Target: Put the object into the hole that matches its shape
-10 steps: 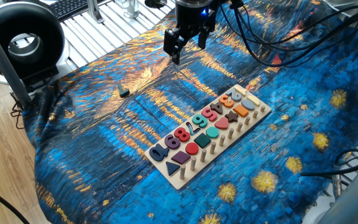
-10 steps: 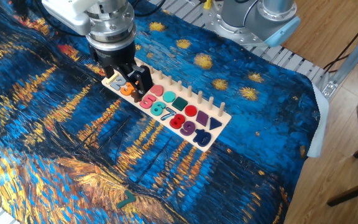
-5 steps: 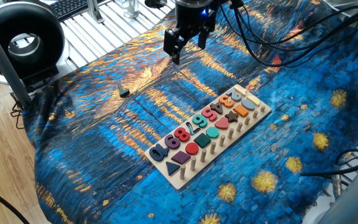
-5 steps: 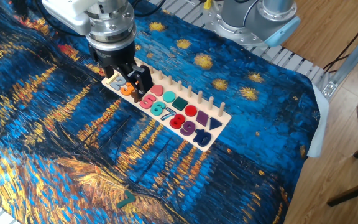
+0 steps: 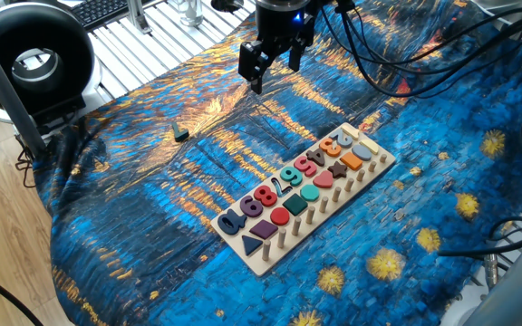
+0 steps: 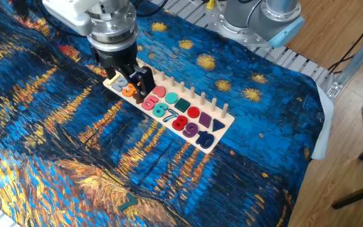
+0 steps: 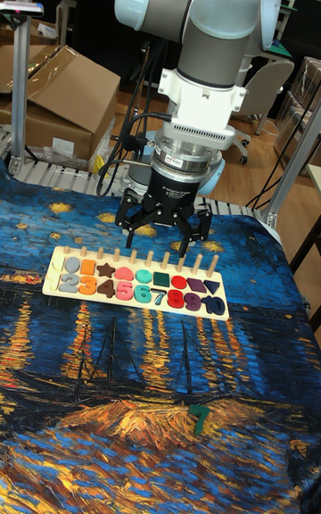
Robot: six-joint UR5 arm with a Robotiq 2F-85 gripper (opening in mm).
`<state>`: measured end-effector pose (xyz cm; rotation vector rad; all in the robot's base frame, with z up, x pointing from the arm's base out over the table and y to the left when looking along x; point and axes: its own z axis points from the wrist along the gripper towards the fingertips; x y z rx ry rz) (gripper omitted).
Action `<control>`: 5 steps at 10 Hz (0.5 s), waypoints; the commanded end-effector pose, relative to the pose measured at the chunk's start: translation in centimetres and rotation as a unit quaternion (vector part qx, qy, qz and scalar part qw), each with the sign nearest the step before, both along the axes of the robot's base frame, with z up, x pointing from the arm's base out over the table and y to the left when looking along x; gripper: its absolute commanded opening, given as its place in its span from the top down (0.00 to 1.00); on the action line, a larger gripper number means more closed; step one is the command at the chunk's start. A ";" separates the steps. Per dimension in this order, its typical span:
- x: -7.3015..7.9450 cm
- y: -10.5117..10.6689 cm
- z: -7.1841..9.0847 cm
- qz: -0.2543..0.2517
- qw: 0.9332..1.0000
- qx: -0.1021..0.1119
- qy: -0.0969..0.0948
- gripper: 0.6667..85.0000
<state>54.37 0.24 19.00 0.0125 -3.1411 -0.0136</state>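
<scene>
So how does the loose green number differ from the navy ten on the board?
The green number lies loose on the cloth, away from the board; the navy ten sits seated at the board's end. The green number is slim, the navy ten wider. Both are dark number pieces.

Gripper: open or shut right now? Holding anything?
Gripper: open, holding nothing. The number piece lies apart from it on the cloth.
</scene>
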 end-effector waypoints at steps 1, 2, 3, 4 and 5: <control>3.5 2.3 0.3 -0.062 0.995 0.044 -0.064 0.99; 3.6 2.3 0.2 -0.063 0.995 0.038 -0.066 0.99; 3.6 2.3 0.1 -0.064 0.995 0.036 -0.066 0.99; 3.6 2.3 0.1 -0.064 0.995 0.036 -0.066 0.99; 3.6 2.3 0.1 -0.064 0.995 0.036 -0.067 0.99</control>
